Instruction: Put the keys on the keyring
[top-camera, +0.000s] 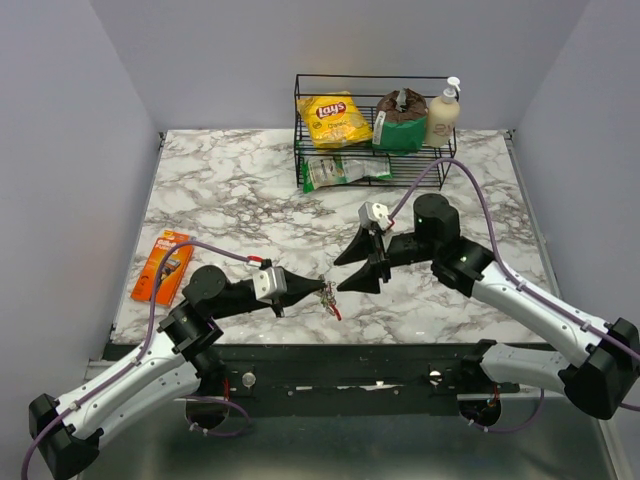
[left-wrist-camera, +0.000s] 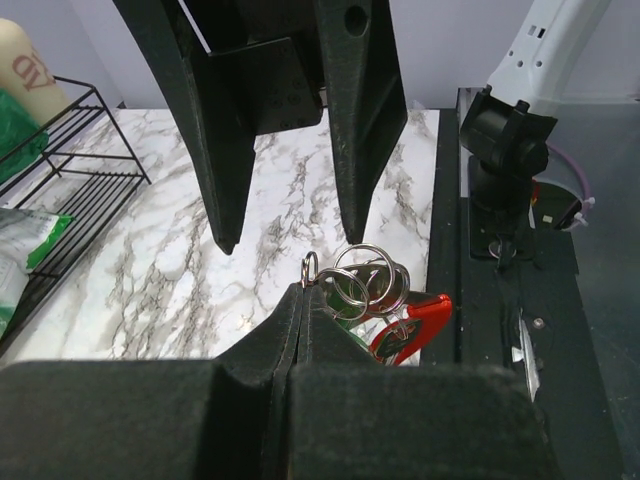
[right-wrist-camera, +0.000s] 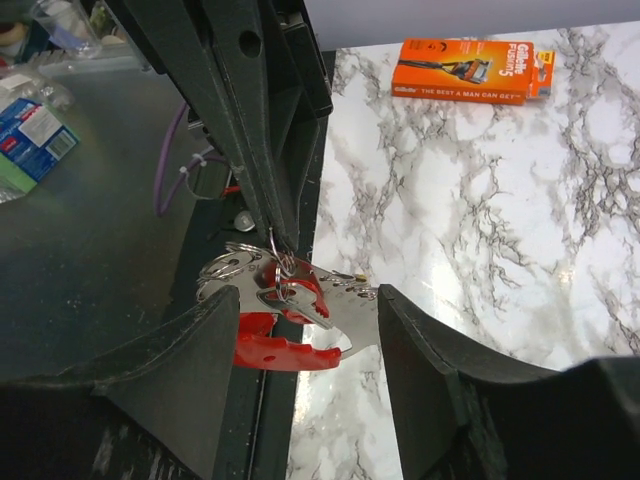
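Left claw (top-camera: 319, 288) pinches thin silvery keyring (left-wrist-camera: 358, 284) bearing red loop (left-wrist-camera: 415, 325); right claw (top-camera: 340, 276) gapes empty.

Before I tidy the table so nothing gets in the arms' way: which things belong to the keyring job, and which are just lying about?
Job: keyring bunch with its red loop, pinched by the left gripper; right gripper, open beside it.
Lying about: razor pack; wire rack holding chips bag, lotion bottle.

Keyring (top-camera: 327, 296) near table (top-camera: 250, 200) front edge; razor pack (top-camera: 163, 266) left; rack (top-camera: 425, 168) behind
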